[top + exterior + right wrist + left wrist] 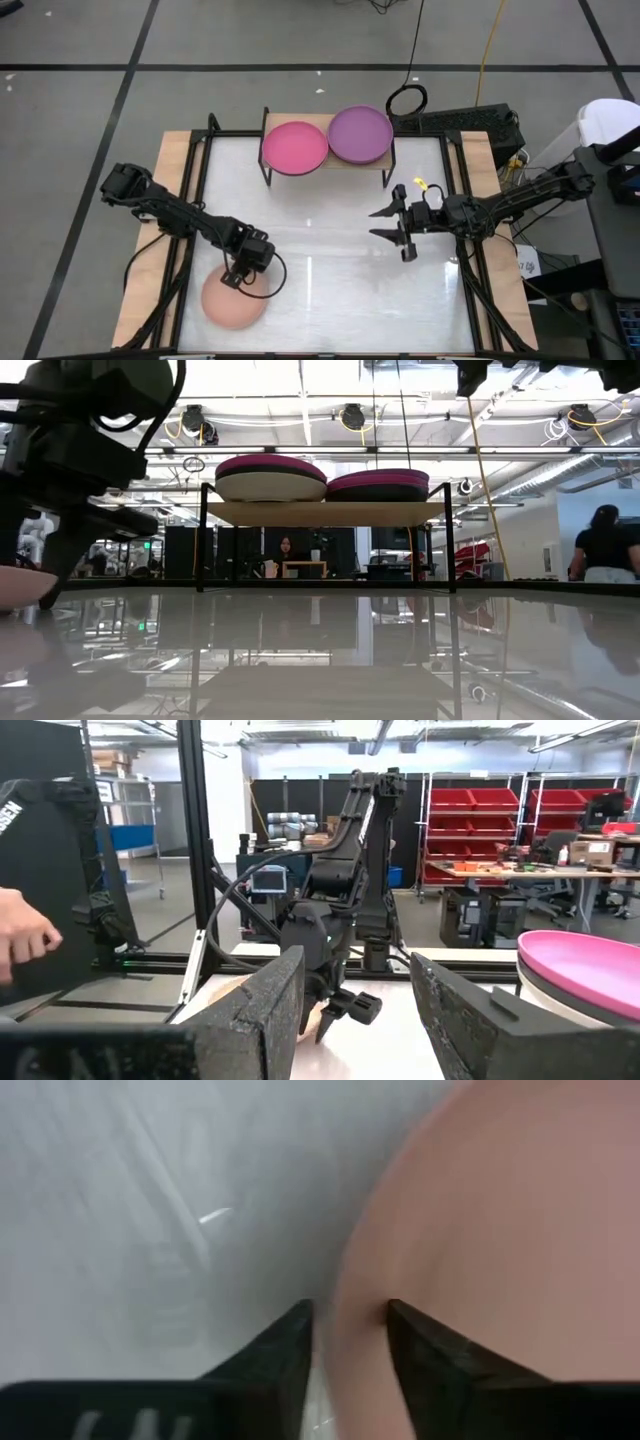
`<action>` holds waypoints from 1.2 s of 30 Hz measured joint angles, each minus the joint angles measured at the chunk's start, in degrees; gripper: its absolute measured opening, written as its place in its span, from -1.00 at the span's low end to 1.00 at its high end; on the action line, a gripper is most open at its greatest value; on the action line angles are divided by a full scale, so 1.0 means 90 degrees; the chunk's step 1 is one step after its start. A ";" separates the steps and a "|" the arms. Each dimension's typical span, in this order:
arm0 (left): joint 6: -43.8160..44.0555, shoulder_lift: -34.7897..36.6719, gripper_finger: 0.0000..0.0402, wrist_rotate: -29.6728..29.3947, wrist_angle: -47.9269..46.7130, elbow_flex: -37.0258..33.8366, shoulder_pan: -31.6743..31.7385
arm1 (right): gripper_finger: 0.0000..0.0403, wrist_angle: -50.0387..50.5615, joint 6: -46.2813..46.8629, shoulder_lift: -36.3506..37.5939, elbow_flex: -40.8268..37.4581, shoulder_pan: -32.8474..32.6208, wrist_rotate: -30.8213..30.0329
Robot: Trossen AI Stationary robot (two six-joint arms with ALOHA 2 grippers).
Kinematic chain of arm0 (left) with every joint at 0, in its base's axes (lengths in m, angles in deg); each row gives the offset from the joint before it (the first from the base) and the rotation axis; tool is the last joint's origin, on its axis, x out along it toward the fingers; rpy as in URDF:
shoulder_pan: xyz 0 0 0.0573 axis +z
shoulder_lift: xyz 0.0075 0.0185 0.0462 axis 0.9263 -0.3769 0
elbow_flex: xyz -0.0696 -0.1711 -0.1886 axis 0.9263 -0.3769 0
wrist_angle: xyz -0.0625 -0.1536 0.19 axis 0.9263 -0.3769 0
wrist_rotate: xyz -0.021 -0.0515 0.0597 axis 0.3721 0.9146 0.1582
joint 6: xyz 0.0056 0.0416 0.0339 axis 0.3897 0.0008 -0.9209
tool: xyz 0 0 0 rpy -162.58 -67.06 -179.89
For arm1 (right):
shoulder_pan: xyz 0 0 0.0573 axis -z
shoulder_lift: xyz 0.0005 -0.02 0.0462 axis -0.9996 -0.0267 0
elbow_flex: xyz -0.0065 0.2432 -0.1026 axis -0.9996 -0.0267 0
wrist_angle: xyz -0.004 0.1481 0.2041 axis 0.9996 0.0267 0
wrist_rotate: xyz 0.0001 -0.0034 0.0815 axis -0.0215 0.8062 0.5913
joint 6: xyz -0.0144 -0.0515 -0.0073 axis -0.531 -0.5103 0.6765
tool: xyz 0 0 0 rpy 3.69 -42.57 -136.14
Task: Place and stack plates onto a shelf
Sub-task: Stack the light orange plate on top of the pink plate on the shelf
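Note:
A salmon plate [232,305] lies flat on the white tabletop near its near-left corner; it also shows in the low view [20,585]. My left gripper [238,280] is at the plate's far rim, pointing down and closing. In the left wrist view its fingers [350,1330] stand astride the rim [350,1295], one over the plate and one over the table. The wooden shelf [330,163] stands at the far edge and bears two stacks of plates, one topped pink [295,147], the other purple [360,133]. My right gripper [385,224] waits open, held above the table's right half.
The shelf's black legs [203,540] leave a gap under the board. Black frame rails run along the table's left and right sides [190,190]. A person's hand [20,945] shows beyond the table's near side, and people [605,545] are in the room behind.

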State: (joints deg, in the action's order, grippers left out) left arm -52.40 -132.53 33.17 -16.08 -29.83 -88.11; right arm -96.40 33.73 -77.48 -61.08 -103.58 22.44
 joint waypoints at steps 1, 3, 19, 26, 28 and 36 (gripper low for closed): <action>0.0000 0.0000 -0.40 -0.0011 0.0000 0.0001 0.0002 | -0.18 -0.0001 -0.0001 0.0000 0.0000 0.0000 -0.0017; 0.0000 -0.0002 -0.60 0.0062 -0.0002 0.0025 0.0005 | -0.18 -0.0013 -0.0006 0.0000 -0.0001 0.0000 -0.0020; -0.1144 0.0605 -0.95 -0.0958 -0.2192 0.2144 0.0837 | -0.18 -0.0131 -0.0012 0.0000 0.0000 0.0000 -0.0022; -0.1925 0.0984 -0.95 -0.1892 -0.2728 0.4022 0.2098 | -0.18 -0.0124 -0.0019 0.0000 0.0000 0.0000 -0.0022; -0.1948 0.1012 -0.95 -0.2090 -0.2606 0.4540 0.2609 | -0.18 -0.0117 -0.0019 0.0000 0.0000 0.0000 -0.0022; -0.0749 0.0891 -0.95 -0.2002 -0.1539 0.5771 0.5034 | -0.18 -0.0036 -0.0022 -0.0002 0.0000 0.0000 -0.0022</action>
State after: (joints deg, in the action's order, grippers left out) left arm -59.14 -124.51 15.15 -29.93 22.11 -42.81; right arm -96.72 33.54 -77.50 -61.08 -103.58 22.25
